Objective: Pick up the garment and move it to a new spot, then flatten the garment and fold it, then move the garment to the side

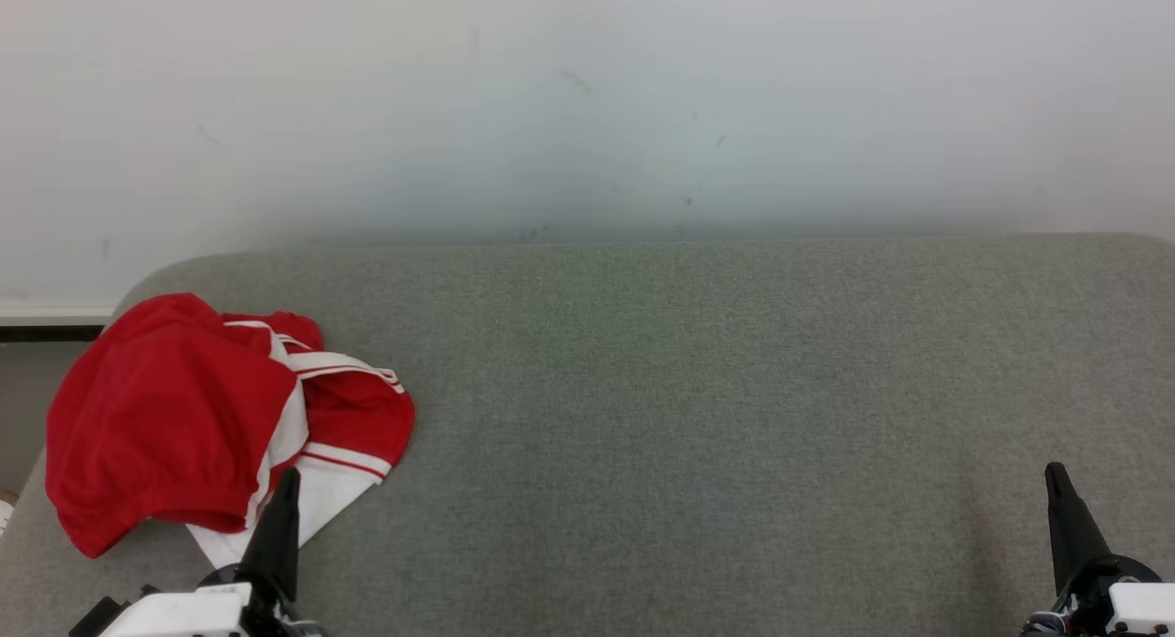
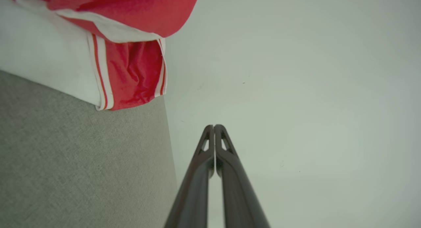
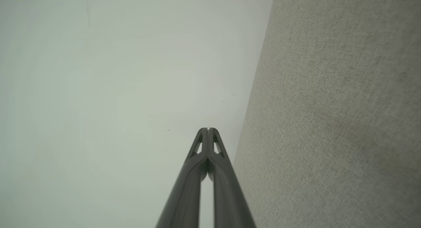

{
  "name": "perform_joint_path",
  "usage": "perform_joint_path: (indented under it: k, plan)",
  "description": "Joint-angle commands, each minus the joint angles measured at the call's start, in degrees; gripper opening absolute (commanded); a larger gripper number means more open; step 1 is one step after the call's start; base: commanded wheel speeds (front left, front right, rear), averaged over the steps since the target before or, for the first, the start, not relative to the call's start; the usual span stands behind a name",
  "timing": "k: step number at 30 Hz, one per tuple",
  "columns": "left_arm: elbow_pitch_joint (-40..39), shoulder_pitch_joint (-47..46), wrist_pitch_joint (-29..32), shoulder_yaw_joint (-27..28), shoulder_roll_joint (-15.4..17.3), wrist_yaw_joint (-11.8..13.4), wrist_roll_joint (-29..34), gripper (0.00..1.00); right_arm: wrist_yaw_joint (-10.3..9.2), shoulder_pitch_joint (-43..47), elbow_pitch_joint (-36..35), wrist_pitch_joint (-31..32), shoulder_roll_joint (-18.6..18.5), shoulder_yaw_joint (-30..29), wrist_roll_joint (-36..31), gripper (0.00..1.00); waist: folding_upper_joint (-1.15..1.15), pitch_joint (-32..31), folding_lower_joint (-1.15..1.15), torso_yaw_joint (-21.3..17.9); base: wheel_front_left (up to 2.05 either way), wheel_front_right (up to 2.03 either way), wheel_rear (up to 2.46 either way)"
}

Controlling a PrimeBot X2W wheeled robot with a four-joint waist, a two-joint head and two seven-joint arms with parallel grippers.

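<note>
The left gripper (image 1: 290, 479) rises from the lower left of the head view, its 2 dark fingers pressed together into 1 narrow spike above a white wrist housing. In the left wrist view the left gripper (image 2: 214, 126) shows both fingers meeting tip to tip, closed with nothing between them. They point toward the pale wall (image 2: 296, 90), just past the far edge of the grey fabric surface (image 2: 82, 162).

The right gripper (image 1: 1056, 474) stands at the lower right of the head view, also closed. In the right wrist view the right gripper (image 3: 208, 129) has its 2 fingers touching along their upper length, with the wall to their left and the grey surface (image 3: 329, 123) to their right.

The garment (image 1: 174, 417) lies crumpled at the left end of the grey surface and reaches its rounded left edge. It is red, with white panels and thin red-and-white stripes along the hems.

In the head view the left gripper's tip overlaps the garment's white lower panel. The left wrist view places the garment (image 2: 131, 70) at the upper left, apart from the fingers, its striped hem resting on the surface near the far edge. The right gripper is well apart from the garment, with the width of the grey surface between them.
</note>
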Motion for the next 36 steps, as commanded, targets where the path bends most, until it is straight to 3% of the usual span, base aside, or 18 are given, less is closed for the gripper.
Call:
perform_joint_path:
  k: [1,34,35,36]
  plan:
    - [0.0,-0.4,0.2,0.1,0.4,-0.3,-0.8,0.0,-0.12,-0.7,0.2,0.1,-0.1,-0.1,0.1,0.0,0.0,0.0,0.0,0.0,0.0,0.0,0.0]
    - [0.0,-0.4,0.2,0.1,0.4,-0.3,-0.8,0.0,-0.12,-0.7,0.2,0.1,-0.1,-0.1,0.1,0.0,0.0,0.0,0.0,0.0,0.0,0.0,0.0]
    - [0.1,0.1,0.0,0.0,0.0,0.0,0.0,1.0,0.01,0.1,0.1,0.0,0.0,0.0,0.0,1.0,0.0,0.0,0.0,0.0,0.0,0.0,0.0]
    - [0.5,0.3,-0.1,0.0,-0.2,0.0,0.0,1.0,0.0,0.3,0.5,-0.1,0.1,0.1,0.0,1.0,0.0,0.0,0.0,0.0,0.0,0.0,0.0]
